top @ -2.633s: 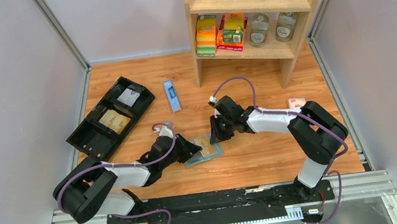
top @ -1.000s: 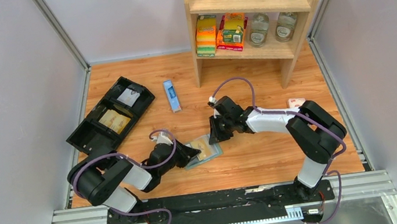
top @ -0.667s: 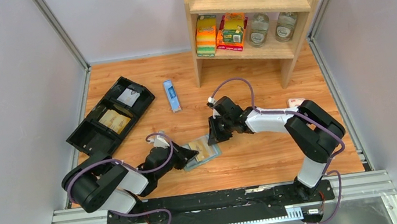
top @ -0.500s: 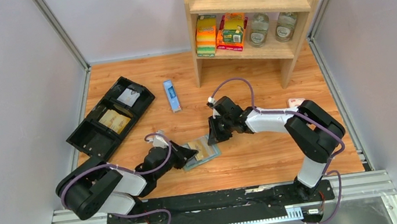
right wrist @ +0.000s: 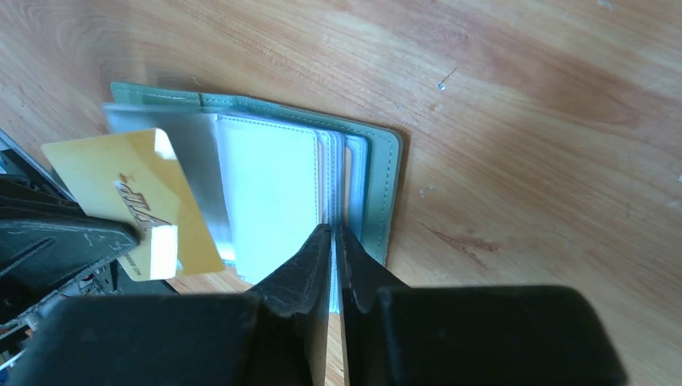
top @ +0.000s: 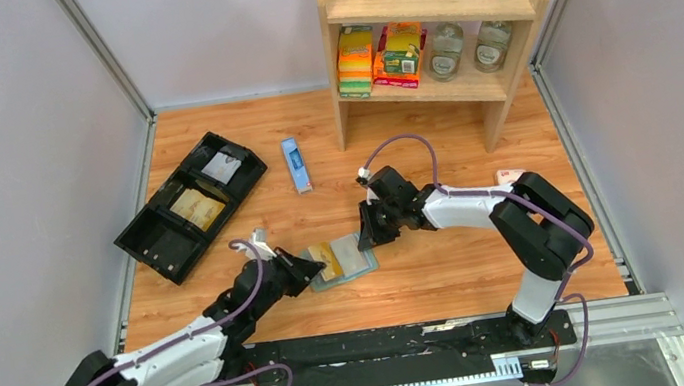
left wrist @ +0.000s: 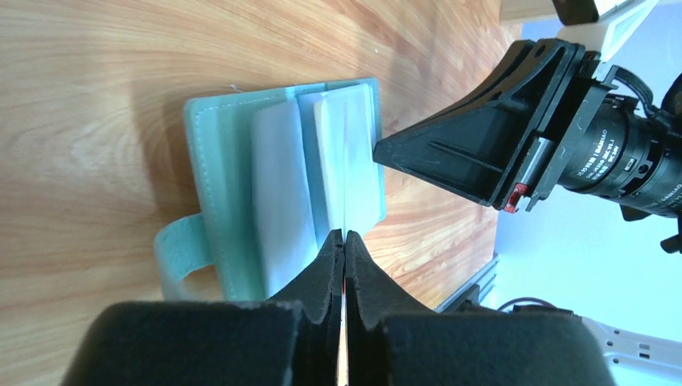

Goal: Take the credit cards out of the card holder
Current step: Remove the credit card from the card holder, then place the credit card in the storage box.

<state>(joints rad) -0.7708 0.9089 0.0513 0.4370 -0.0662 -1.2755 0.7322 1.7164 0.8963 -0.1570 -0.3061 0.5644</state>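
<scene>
Starting at the left, a black compartmented tray [top: 156,245] sits on the wooden tabletop [top: 450,269], well apart from the work. One of its compartments holds something tan, too small to identify.

Next comes the left gripper [top: 300,269], reaching in low from the near edge. Its fingers are pressed together on the corner of a gold credit card [right wrist: 133,205]. The right wrist view shows most of that card clear of its sleeve, with one edge overlapping a clear pocket page.

Just to the right, the card holder [top: 355,260] lies flat and open in the middle of the table. Its sage-green cover faces down and its pale pocket pages are fanned upward.

At its far right edge, the right gripper [top: 365,238] comes down from the shelf side. Its fingers are nearly together, apparently pinching a thin pocket page and so pinning the holder.

Farther right stands a wooden shelf unit [top: 444,88] stocked with packets and jars.

As for progress, one card looks almost extracted, but it is not yet set down anywhere. The other pages read as pale and blank from here, so I cannot tell whether more cards sit inside them. Each page probably needs checking once this card is placed.
</scene>
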